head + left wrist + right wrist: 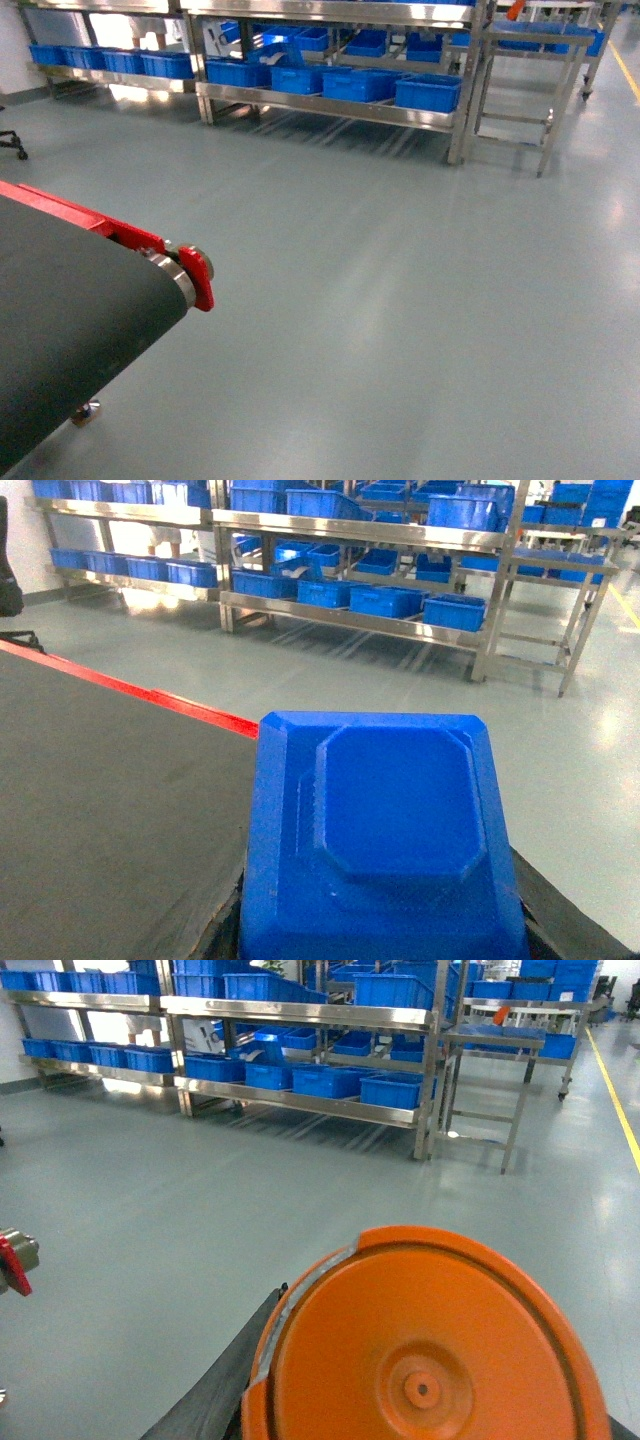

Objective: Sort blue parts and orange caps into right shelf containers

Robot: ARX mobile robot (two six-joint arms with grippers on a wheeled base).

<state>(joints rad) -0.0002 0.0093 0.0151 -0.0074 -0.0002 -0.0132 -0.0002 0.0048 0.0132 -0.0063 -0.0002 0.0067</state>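
In the left wrist view a bright blue part [385, 830] with a raised octagonal face fills the lower middle. My left gripper [380, 890] is shut on it, and its dark fingers [232, 920] show at both lower edges. An orange cap [430, 1360], round with a small centre hub, fills the lower right wrist view. My right gripper [425, 1380] is shut on the cap, with one dark finger [220, 1385] visible at its left. The right shelf containers [427, 92] are blue crates standing on a low metal shelf far across the floor. Neither gripper appears in the head view.
A dark conveyor belt [70, 320] with a red side rail [110, 230] and end roller [185, 275] sits at the near left. Grey floor stretches to the steel shelving [330, 108]. A metal step frame [520, 120] stands at the far right.
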